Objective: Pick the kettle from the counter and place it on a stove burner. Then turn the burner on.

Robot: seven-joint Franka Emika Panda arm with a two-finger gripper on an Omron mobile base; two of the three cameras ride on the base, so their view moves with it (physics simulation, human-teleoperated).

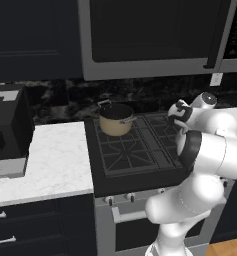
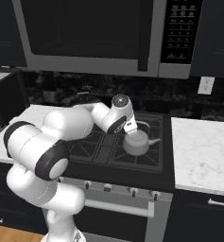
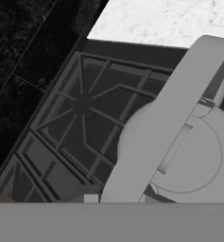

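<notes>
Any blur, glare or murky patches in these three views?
Left base view: dim, cabinets nearly black, pot readable. Right base view: kettle soft-edged on the stove, no glare. Hand view: kettle handle looms close, flat grey, no highlights.

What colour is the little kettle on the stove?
The kettle is plain silver-grey metal all over, handle too. The hand view shows it best, up close.

Flat, even rendered light, no clear source; upper cabinets and backsplash stay dim, near black. Counter [image 1: 55, 160] reads brightest, w/ white arm catching soft shading on its curves. Faint shadow under tan pot [image 1: 116, 119]. No glare, no lens distortion at edges. All three views low-res, slightly soft; kettle [image 3: 189, 156] handle in hand view looks blurred close-up.
</notes>
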